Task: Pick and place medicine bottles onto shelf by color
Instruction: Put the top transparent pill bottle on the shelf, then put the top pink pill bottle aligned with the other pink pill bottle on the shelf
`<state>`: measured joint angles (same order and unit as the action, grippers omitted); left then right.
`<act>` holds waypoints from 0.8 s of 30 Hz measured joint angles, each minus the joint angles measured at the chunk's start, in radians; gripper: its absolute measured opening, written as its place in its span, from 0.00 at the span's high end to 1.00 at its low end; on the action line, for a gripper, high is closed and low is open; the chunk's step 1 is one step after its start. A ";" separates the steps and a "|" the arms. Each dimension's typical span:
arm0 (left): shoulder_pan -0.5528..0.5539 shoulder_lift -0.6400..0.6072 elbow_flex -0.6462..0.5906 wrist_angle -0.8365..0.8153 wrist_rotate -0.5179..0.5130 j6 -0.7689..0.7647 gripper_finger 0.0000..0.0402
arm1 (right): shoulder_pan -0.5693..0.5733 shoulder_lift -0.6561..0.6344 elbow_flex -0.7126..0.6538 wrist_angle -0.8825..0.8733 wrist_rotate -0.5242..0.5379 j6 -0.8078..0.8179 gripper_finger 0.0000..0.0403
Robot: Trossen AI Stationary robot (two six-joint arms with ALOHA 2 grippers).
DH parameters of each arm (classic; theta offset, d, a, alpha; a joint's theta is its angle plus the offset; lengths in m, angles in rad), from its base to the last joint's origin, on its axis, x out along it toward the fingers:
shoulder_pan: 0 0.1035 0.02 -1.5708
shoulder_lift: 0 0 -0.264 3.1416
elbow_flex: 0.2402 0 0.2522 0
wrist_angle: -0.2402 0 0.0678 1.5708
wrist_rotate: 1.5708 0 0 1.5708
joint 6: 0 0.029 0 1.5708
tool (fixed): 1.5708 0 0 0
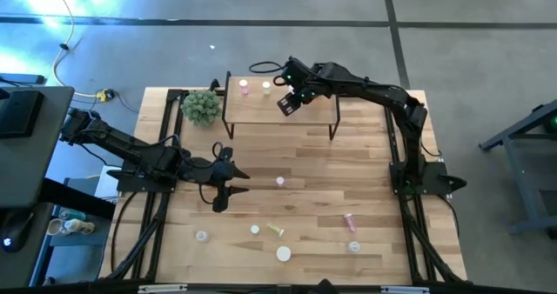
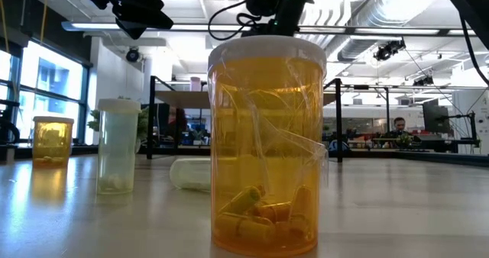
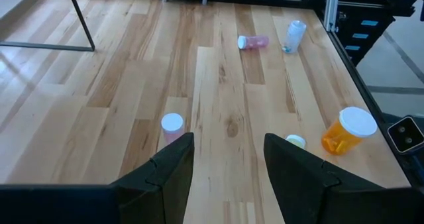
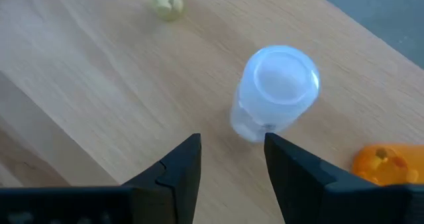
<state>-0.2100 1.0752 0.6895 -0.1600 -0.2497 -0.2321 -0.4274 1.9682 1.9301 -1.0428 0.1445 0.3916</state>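
Note:
The light-wood shelf (image 1: 300, 111) stands at the table's far side. A pink bottle (image 1: 244, 87) and a yellow-green bottle (image 1: 266, 88) stand on it. My right gripper (image 1: 289, 103) hovers over the shelf, open. A pale blue bottle (image 4: 275, 91) stands upright just beyond its fingertips (image 4: 232, 141); I see no touch. An orange bottle (image 4: 381, 163) is beside it. My left gripper (image 1: 228, 183) is open and empty over the table's left middle. A pink bottle (image 3: 172, 126) stands just beyond its fingertips (image 3: 228, 141).
Loose bottles are on the table's near half: an orange one (image 3: 348, 131), a lying pink one (image 3: 254, 42), a clear one (image 3: 293, 35), a lying yellow-green one (image 1: 277, 230) and a clear one (image 1: 202, 236). A small green plant (image 1: 201, 106) stands left of the shelf.

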 joint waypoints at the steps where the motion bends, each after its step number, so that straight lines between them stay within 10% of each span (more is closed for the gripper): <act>1: 0.000 0.000 0.000 0.000 0.000 0.000 0.57 | 0.000 0.000 0.000 -0.006 -0.001 0.000 0.61; 24: 0.000 0.000 0.000 0.000 0.000 0.000 0.57 | 0.023 -0.001 0.121 -0.175 -0.066 -0.030 0.61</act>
<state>-0.2100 1.0752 0.6895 -0.1601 -0.2497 -0.2321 -0.4049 1.9671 2.0514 -1.2176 0.0784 0.3618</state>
